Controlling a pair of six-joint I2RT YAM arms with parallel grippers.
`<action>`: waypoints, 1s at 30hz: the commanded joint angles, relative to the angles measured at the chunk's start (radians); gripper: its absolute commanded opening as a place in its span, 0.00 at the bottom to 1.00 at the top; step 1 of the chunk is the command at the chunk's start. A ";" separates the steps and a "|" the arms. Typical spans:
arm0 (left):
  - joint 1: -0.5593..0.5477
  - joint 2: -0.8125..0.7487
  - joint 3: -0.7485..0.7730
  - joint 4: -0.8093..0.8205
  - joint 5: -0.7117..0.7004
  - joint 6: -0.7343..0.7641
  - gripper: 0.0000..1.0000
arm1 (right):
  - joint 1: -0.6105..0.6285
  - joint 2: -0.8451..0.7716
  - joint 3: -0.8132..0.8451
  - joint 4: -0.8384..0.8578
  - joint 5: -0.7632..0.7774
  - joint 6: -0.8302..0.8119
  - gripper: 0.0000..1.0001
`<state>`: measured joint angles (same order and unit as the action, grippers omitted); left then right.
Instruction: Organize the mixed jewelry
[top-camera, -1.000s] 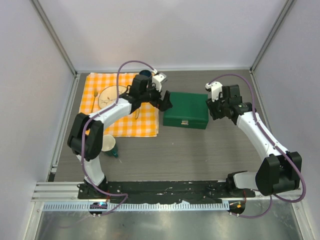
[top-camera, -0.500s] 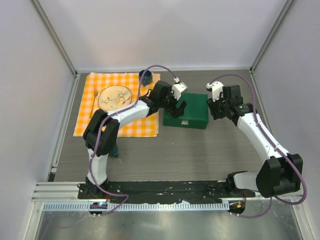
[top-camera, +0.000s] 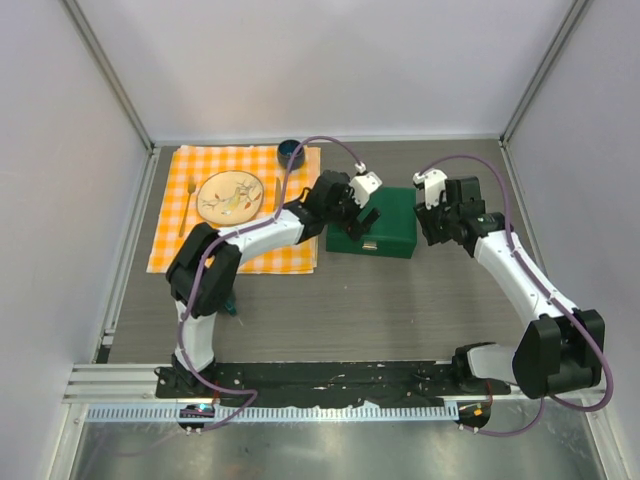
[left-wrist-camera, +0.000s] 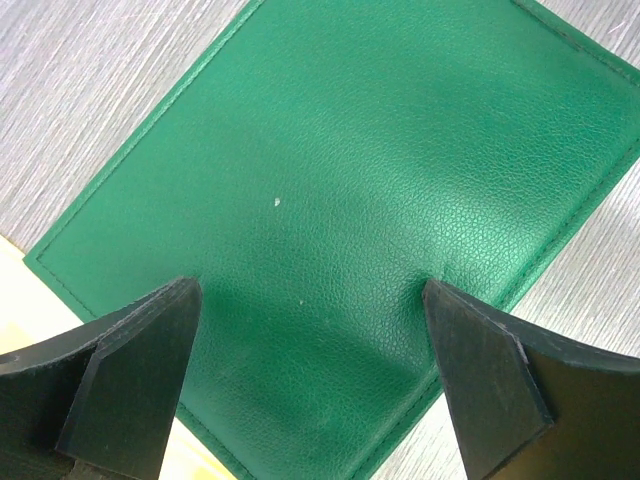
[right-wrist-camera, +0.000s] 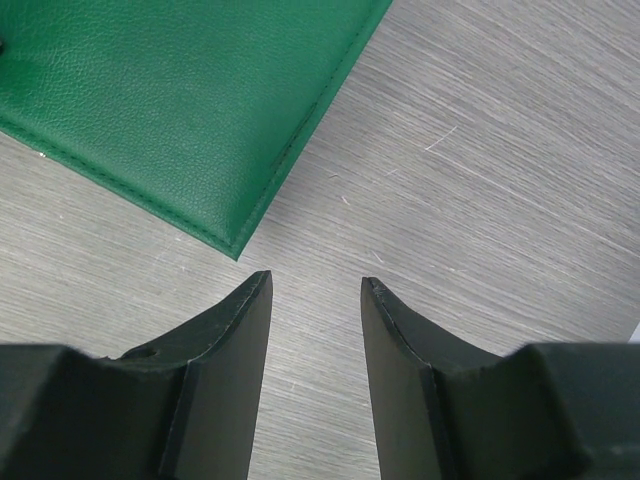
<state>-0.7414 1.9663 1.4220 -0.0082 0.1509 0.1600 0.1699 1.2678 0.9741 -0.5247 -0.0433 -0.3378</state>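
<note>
Patterned plate (top-camera: 229, 197) sits on checkered cloth (top-camera: 172, 240), left of both grippers. Left gripper (left-wrist-camera: 310, 290): jaws wide apart, empty, above closed green box (top-camera: 392, 228). Right gripper (right-wrist-camera: 315, 285): jaws part-way apart, empty, over table (right-wrist-camera: 480, 150) beside box corner.

Left arm (top-camera: 262, 230): I have it stretched forward and swung across toward my right side, wrist pitched down. Left gripper (left-wrist-camera: 310, 300): jaws spread to their full width. Both fingers (left-wrist-camera: 135, 375) point downward, with the tips level with each other.

Right arm (top-camera: 515, 268): reached forward and bent inward toward my left side. Right gripper (right-wrist-camera: 315, 285): jaws roughly half parted. Its fingers (right-wrist-camera: 225, 370) angle downward, with a plain gap between the tips.

The two grippers sit near each other, not touching.
</note>
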 joint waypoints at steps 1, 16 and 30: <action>-0.016 -0.043 -0.043 -0.053 -0.048 -0.011 1.00 | -0.015 -0.044 0.020 0.066 0.026 0.026 0.47; 0.010 -0.280 0.100 -0.251 -0.276 -0.079 1.00 | -0.024 -0.059 0.132 0.092 0.105 0.126 0.86; 0.355 -0.475 0.163 -0.352 -0.200 -0.287 1.00 | -0.148 0.001 0.414 0.103 0.235 0.313 1.00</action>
<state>-0.4530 1.5757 1.5707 -0.3351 -0.0711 -0.0799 0.0399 1.2613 1.2766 -0.4690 0.1429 -0.0643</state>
